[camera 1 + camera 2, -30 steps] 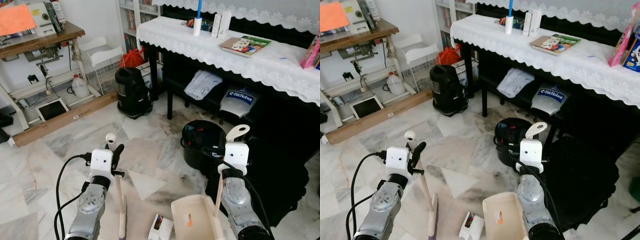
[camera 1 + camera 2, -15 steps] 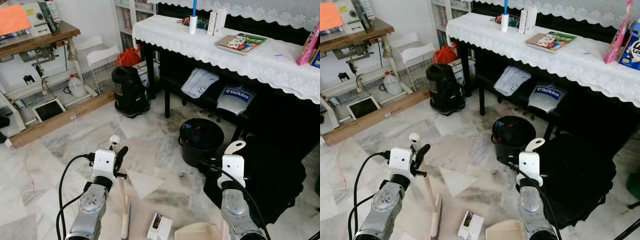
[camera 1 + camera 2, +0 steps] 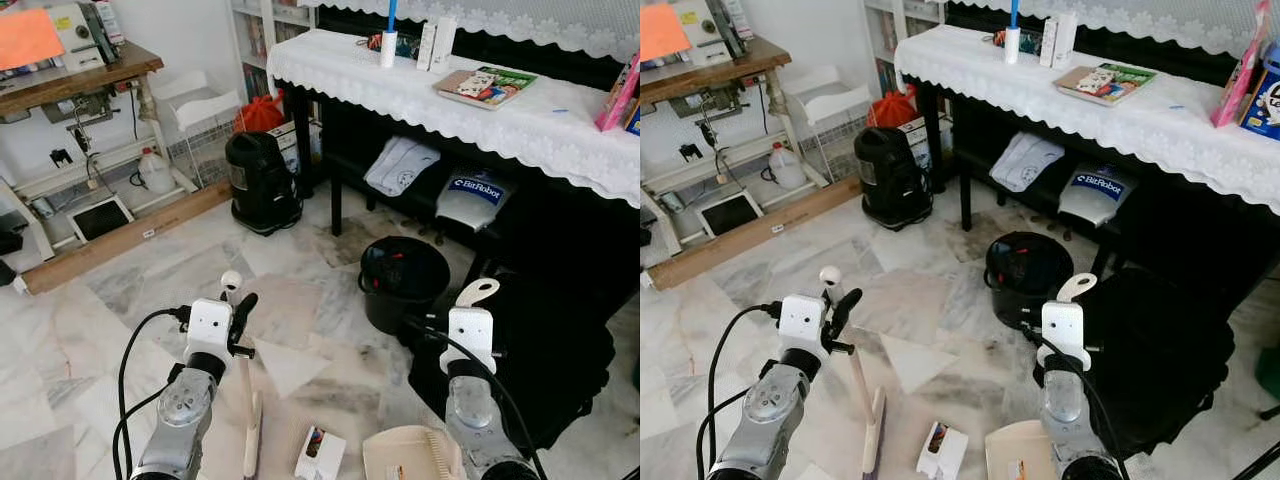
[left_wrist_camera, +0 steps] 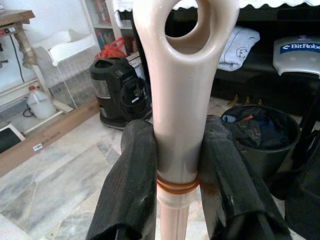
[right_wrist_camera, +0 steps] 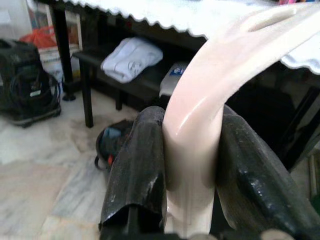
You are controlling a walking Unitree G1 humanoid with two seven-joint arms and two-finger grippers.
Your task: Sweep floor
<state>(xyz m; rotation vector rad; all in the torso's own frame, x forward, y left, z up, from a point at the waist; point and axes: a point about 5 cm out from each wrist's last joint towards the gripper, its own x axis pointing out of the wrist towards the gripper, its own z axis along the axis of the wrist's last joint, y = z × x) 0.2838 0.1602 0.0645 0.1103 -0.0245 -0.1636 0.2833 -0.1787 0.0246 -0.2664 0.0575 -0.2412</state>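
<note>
Left gripper (image 4: 175,165) pinching stiff, light broom handle (image 3: 243,385) near its top, brush on marble floor (image 3: 150,290); right gripper (image 5: 192,160) pinching rigid dustpan (image 3: 405,458) by handle.

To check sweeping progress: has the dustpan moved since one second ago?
Yes. Against the small box on the floor, the dustpan in the right gripper has drawn back toward the robot, slightly away from the box.

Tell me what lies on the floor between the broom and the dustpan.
A small white box lies on the marble floor between the broom and the dustpan, seen in both eye views.
</note>
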